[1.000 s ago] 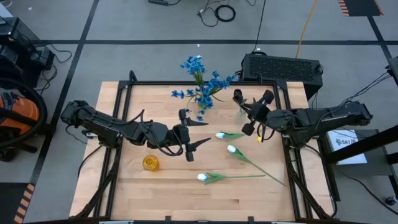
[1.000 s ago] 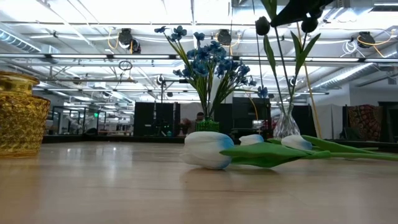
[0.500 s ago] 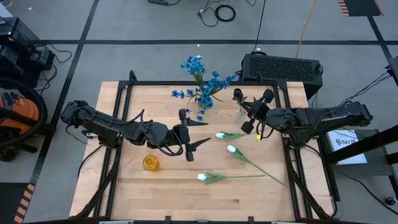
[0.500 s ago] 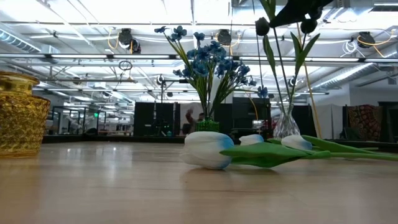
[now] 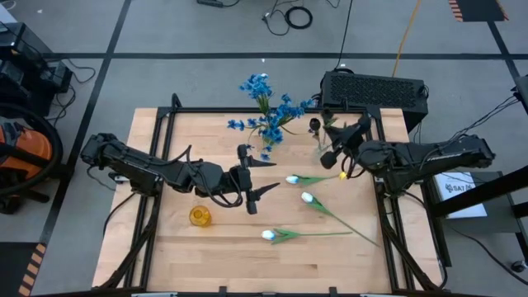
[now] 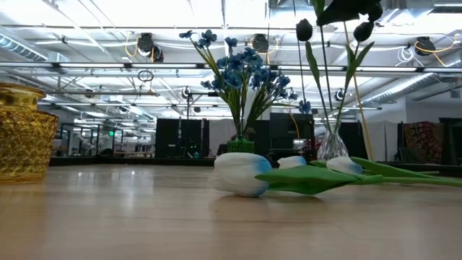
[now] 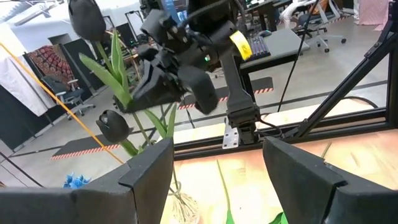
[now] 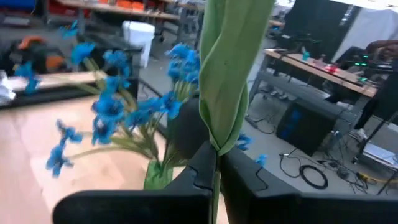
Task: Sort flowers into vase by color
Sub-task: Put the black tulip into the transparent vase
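Note:
Two dark tulips stand upright on green stems, with my right gripper shut on one of them above a clear glass vase at the far right. Their lower stem ends reach into the vase's neck. Blue flowers stand in a green vase at the far middle. Three white tulips lie flat on the table. A yellow vase stands near the left. My left gripper waits open, level, at mid-table, touching nothing. My right gripper pinches a folded green leaf and the stem of one dark tulip between its two fingers, below the bloom. The fingers come level from the table's right side and lie across the stem. The tulips stand nearly upright, their lower ends in the glass vase's neck.
A black metal frame runs round the wooden table. A black box stands beyond the far right corner. The white tulips' long stems stretch across the right half of the table.
My right gripper has rolled at its wrist while moving a little, still shut on one dark tulip. In the high view one bloom has swung toward the far edge, closer to the vase.

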